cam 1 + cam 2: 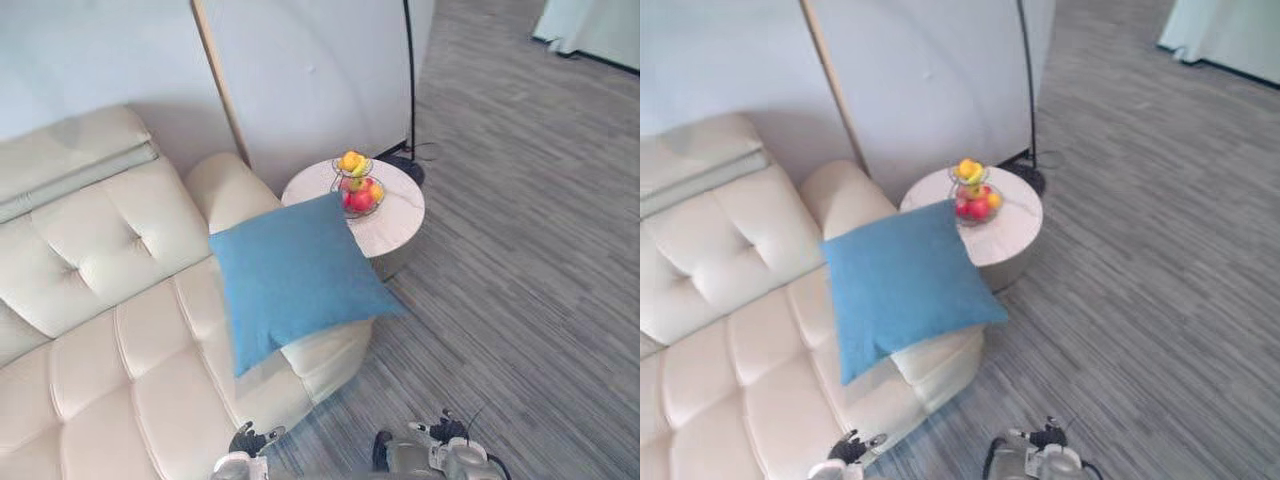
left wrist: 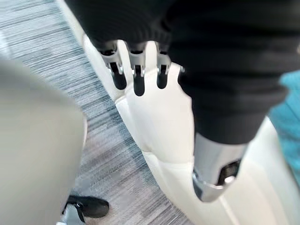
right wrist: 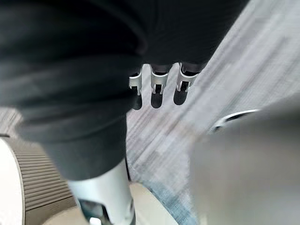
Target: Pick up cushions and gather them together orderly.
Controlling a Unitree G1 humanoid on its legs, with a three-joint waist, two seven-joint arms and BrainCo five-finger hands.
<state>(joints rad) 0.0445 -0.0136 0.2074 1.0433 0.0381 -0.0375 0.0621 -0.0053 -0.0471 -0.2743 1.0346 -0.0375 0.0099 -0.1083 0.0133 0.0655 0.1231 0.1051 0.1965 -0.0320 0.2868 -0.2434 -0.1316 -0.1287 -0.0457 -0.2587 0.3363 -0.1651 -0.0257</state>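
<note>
A cream tufted sofa [image 1: 90, 300] filled the left side. Low at its front edge hung the left hand [image 2: 138, 79], its fingers [image 2: 118, 75] released and relaxed, grasping nothing. The blue cushion [image 1: 295, 275] lay tilted on the sofa's right end, over the armrest, one corner jutting past the edge toward the grey striped floor [image 1: 520, 250]. Just beside it stood a round white side table [image 1: 400, 220] carrying a tiered wire fruit basket [image 1: 357, 188]. The right hand [image 3: 157, 86] hung over the floor, fingers likewise loose and empty.
</note>
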